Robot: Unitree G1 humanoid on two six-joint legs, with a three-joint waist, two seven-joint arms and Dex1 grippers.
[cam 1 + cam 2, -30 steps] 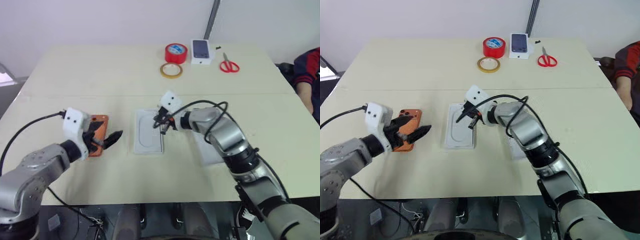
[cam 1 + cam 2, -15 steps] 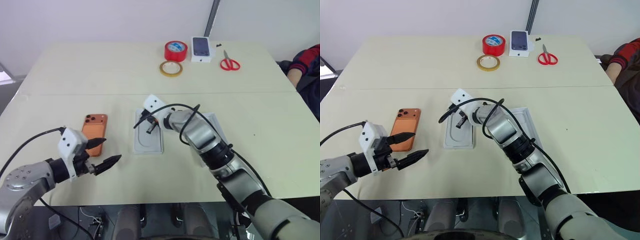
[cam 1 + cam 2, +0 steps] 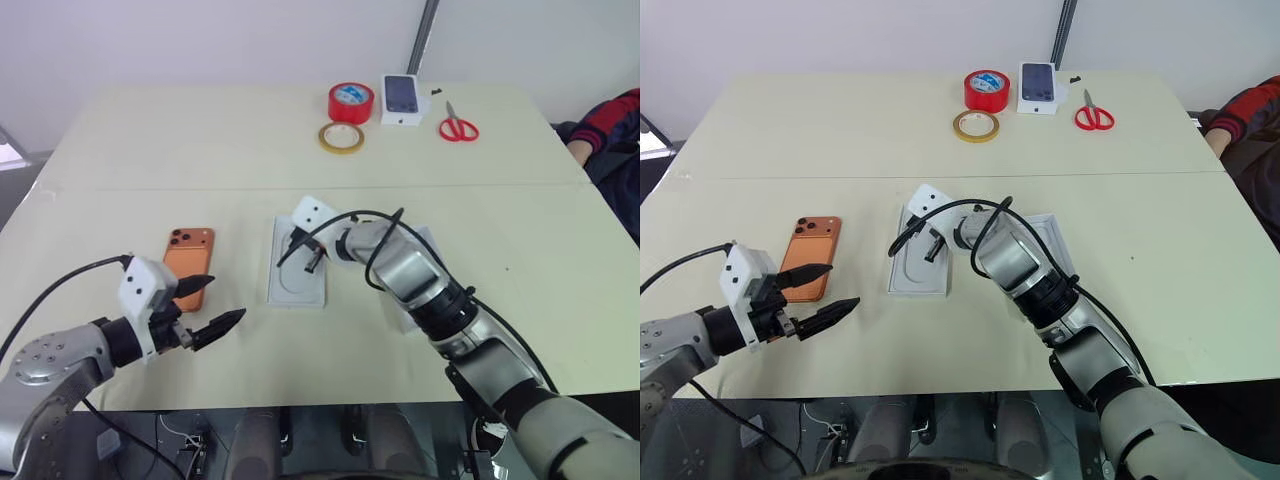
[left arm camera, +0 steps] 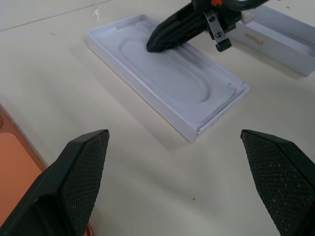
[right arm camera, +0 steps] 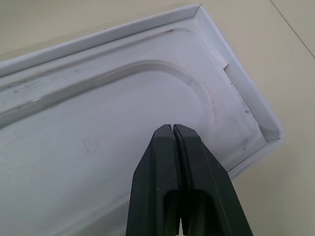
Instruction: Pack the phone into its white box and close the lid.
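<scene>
The orange phone (image 3: 189,272) lies flat on the table, lens cluster at its far end. My left gripper (image 3: 221,303) hovers open just near-right of it, holding nothing; its textured fingers (image 4: 78,182) stand wide apart. At the table's middle sits the white box (image 3: 297,279) with a white insert with an oval recess (image 4: 172,78) lying in it. My right gripper (image 5: 173,129) is shut and empty, its tip on or just above the far part of the recess. The lid (image 3: 1054,238) lies open side up right of the box, partly hidden under my right arm.
At the far edge are a red tape roll (image 3: 352,102), a yellow tape ring (image 3: 342,139), a small white box picturing a dark phone (image 3: 402,98) and red scissors (image 3: 459,128). A person's sleeve (image 3: 612,128) shows at the right edge.
My left gripper has drawn back from over the phone toward the near edge, still open, leaving the phone uncovered. The right gripper stays shut over the insert while its arm has swung inward.
</scene>
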